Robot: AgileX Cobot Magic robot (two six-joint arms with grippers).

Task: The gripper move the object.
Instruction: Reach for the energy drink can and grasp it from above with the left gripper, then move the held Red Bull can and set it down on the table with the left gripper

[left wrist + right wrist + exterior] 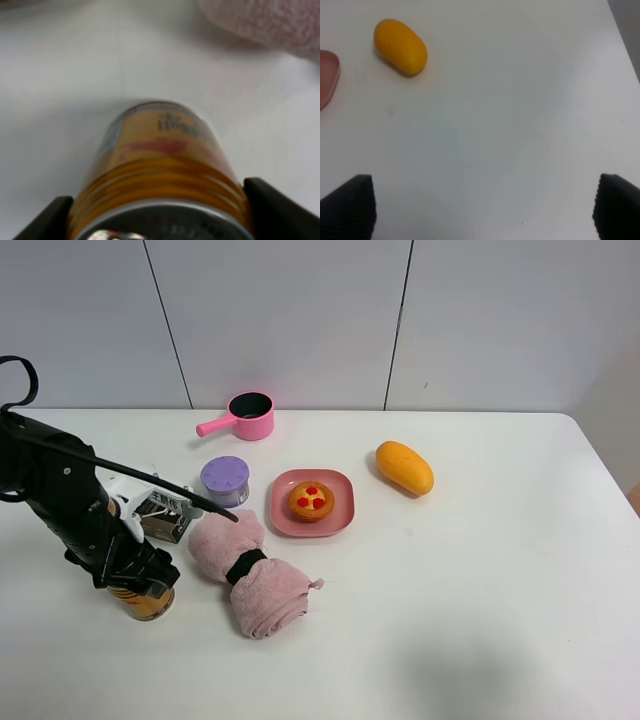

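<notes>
Two black fingers (44, 220) | gripping | glossy golden cylindrical can (160, 162)

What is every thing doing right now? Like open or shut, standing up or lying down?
can: standing upright, gripped.
left tool: shut on the can.
right tool: open, holding nothing.
lilac tub: lid on.
pink pan: upright.
towel: rolled up, black band around it.
plate: holding a tart.
mango: lying down, whole.
</notes>
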